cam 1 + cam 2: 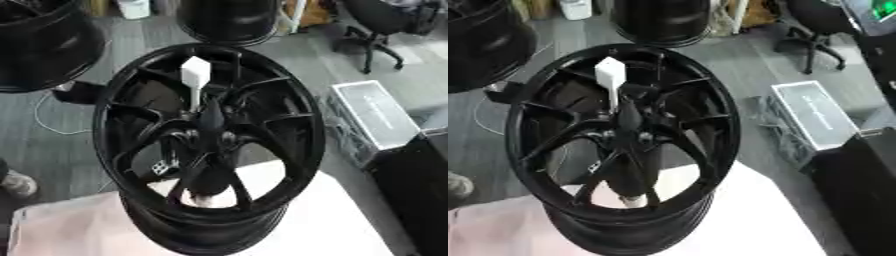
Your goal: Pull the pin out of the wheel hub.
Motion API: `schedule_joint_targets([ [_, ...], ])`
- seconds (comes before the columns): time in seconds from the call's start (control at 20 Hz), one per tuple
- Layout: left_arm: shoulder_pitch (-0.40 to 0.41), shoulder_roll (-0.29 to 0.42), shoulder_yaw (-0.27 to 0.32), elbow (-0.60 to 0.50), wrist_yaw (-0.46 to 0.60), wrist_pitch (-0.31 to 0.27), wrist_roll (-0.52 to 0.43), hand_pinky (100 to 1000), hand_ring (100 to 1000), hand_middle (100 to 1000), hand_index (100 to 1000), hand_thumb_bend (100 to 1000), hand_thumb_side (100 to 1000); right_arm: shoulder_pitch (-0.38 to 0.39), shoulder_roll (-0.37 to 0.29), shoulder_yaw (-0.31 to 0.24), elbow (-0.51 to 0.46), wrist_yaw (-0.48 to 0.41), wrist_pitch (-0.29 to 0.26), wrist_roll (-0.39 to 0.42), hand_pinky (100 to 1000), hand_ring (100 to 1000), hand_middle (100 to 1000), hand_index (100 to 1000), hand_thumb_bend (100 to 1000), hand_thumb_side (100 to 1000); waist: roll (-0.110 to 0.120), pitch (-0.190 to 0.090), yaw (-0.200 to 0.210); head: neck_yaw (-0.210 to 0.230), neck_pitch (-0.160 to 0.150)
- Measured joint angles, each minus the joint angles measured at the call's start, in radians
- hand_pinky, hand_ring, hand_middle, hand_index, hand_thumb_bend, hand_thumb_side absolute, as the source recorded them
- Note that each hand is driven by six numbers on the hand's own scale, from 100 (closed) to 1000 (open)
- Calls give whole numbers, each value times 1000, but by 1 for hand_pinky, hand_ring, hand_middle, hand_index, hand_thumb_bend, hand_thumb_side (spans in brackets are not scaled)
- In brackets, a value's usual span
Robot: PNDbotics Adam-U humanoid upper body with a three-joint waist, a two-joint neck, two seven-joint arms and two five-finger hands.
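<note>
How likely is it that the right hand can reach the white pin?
Probably yes: the pin sticks up uncovered from the centre of the wheel. No hand shows plainly.

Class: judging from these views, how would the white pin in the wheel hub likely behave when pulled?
The white pin looks rigid and light: thin stem, blocky head. It probably slides straight out of the wheel hub. The head offers flat faces, so it seems unlikely to slip.

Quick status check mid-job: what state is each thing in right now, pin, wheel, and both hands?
Pin: white, upright, still seated in the hub centre, nothing holding it.
Wheel hub: black, lying face up on the white table.
Left hand: not in view.
Right hand: partly in view at the upper right edge.
</note>
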Motion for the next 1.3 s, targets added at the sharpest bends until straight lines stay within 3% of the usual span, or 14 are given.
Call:
schedule_joint_targets([
  [0.1, 0, 0, 13, 0, 1, -2, 16, 612, 621, 669, 777, 503, 865, 55, -2, -45, 44, 24, 26, -33, 129, 181, 314, 510, 199, 246, 17, 8, -51, 27, -1],
  [0.15, -1, 0, 19, 0, 2, -2, 23, 611, 621, 669, 777, 503, 865, 81, 7, -71, 70, 39, 41, -50, 191, 224, 383, 582, 210, 262, 19, 12, -62, 38, -4],
  [0.2, -1, 0, 23, 0, 3, -3, 29, 611, 621, 669, 777, 503, 865, 108, 22, -96, 95, 54, 57, -66, 200, 230, 398, 598, 211, 266, 18, 17, -65, 45, -6],
  [0.25, -1, 0, 26, 0, 3, -3, 33, 611, 621, 669, 777, 502, 866, 135, 43, -124, 123, 72, 74, -84, 309, 316, 593, 801, 227, 334, 16, 19, -64, 50, -7],
  [0.3, -2, 0, 28, 0, 3, -3, 35, 611, 621, 669, 777, 502, 866, 163, 63, -152, 151, 89, 91, -102, 334, 342, 659, 862, 238, 360, 17, 22, -62, 51, -10],
  [0.5, -12, 0, 27, -1, 4, -2, 35, 611, 621, 669, 777, 502, 866, 278, 148, -264, 266, 157, 161, -171, 334, 342, 659, 862, 238, 360, 20, 28, -31, 33, -15],
  [0.55, -12, 0, 24, -1, 4, -1, 33, 611, 621, 670, 777, 502, 866, 303, 161, -287, 294, 170, 178, -188, 409, 449, 919, 1000, 368, 551, 18, 27, -21, 25, -15],
  [0.85, -12, -1, 3, -1, 4, 1, 13, 611, 621, 670, 776, 501, 866, 470, 235, -340, 442, 142, 253, -290, 392, 444, 908, 1000, 361, 540, 19, 13, 25, -22, -14],
  [1.0, -12, -1, -3, 0, 5, 2, 5, 611, 621, 670, 776, 501, 865, 524, 255, -367, 440, 96, 229, -341, 392, 444, 890, 1000, 339, 503, 19, 11, 28, -33, -13],
  [1.3, -12, -2, -3, 0, 7, 2, 2, 611, 622, 670, 776, 500, 866, 547, 314, -416, 341, -4, 159, -444, 398, 435, 778, 948, 240, 408, 18, 10, 31, -36, -13],
])
